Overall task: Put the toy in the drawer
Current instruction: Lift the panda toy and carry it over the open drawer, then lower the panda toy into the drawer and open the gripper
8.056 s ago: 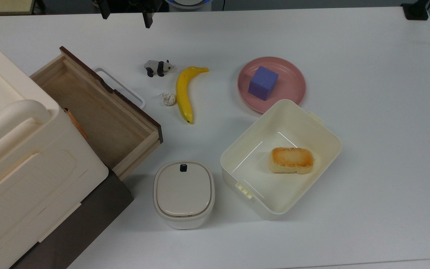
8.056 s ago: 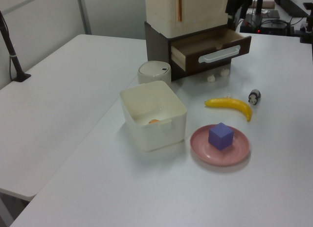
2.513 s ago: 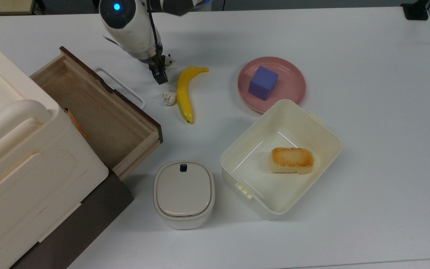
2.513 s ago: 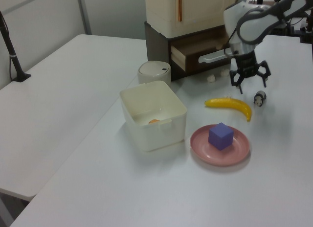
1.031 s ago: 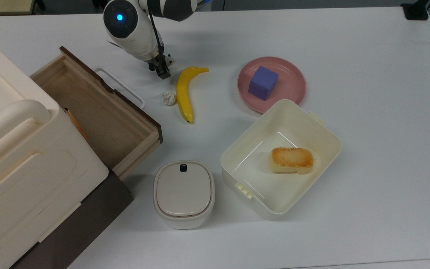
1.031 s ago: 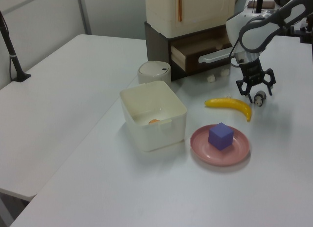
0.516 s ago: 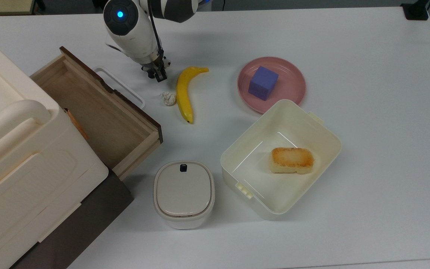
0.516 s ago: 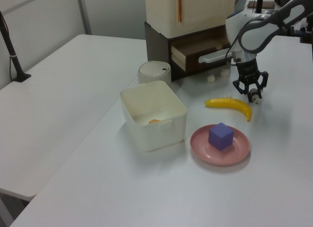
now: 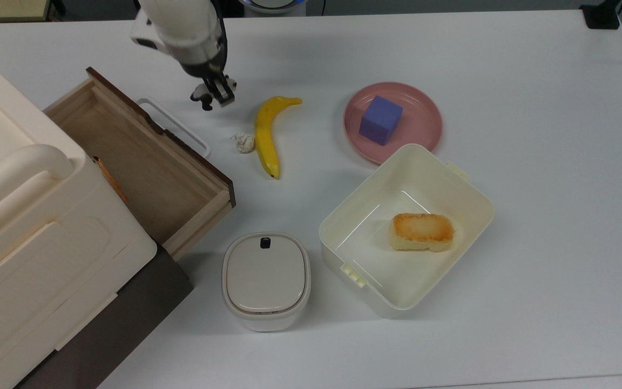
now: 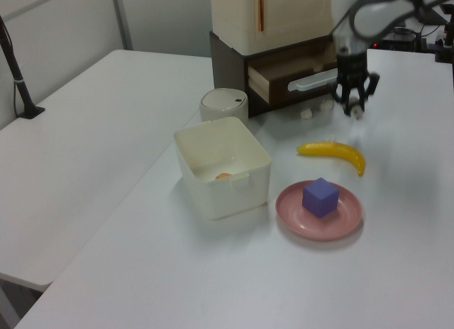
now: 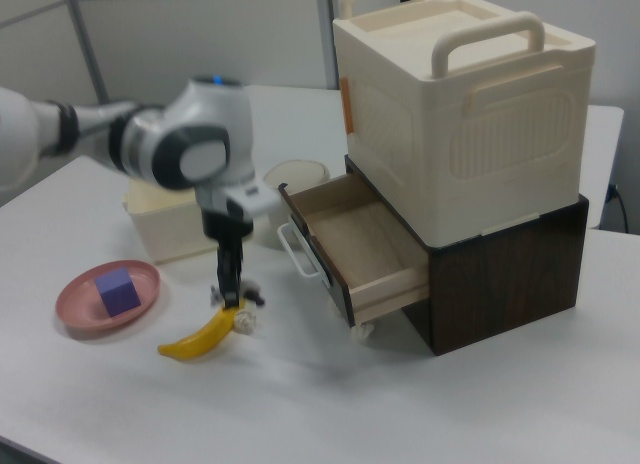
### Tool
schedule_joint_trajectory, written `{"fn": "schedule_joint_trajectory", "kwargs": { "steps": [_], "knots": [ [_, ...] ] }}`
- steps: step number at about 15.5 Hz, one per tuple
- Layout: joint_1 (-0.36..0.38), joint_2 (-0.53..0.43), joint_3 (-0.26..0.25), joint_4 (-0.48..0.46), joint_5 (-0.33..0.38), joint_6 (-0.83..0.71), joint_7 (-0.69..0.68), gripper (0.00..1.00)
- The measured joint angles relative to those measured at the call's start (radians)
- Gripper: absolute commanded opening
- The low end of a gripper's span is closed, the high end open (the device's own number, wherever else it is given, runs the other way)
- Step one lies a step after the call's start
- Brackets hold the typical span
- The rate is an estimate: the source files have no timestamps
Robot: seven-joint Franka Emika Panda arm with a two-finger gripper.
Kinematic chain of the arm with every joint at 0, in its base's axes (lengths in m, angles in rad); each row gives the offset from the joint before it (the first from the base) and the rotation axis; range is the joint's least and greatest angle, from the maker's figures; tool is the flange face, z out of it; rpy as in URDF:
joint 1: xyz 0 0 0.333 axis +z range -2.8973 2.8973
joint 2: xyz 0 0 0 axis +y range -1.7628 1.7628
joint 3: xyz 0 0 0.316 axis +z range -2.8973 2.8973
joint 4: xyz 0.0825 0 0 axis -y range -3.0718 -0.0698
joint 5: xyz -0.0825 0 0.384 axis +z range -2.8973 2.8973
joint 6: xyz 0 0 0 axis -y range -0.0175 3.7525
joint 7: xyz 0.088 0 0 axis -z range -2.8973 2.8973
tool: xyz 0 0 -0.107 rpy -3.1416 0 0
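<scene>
White table (image 9: 532, 81), toy lifted near the open drawer (image 9: 143, 162).
Our gripper (image 9: 215, 94) pinched the toy (image 9: 203, 96) above the table, between banana (image 9: 265, 132) and drawer handle, we judged ready to carry over the drawer.

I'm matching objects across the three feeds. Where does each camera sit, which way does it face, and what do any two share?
Top view: overhead, looking down on the white table; the white arm enters from the top edge, gripper shut on the small black-and-white panda toy.
Left view: raised at the pink plate's end, facing the open light-wood drawer; gripper at upper right.
Right view: beside the cabinet, facing the drawer; arm enters from the right view's left.
Shared: the yellow banana.
</scene>
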Motion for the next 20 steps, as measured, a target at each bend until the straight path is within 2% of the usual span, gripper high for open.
{"fn": "schedule_joint_trajectory", "kwargs": {
  "steps": [5, 7, 9, 12, 14, 16, 20],
  "knots": [
    [-0.012, -0.068, -0.011, 0.163, 0.085, -0.241, -0.362, 0.00],
    [-0.038, -0.069, -0.031, 0.198, 0.152, -0.263, -0.408, 0.00],
    [-0.060, -0.069, -0.084, 0.229, 0.241, -0.264, -0.424, 0.00],
    [-0.076, -0.068, -0.175, 0.266, 0.312, -0.264, -0.403, 0.00],
    [-0.081, -0.067, -0.219, 0.303, 0.351, -0.253, -0.322, 0.00],
    [-0.082, -0.066, -0.228, 0.314, 0.355, -0.174, -0.191, 0.00],
    [-0.074, -0.055, -0.226, 0.314, 0.354, 0.003, -0.046, 0.00]
  ]
}}
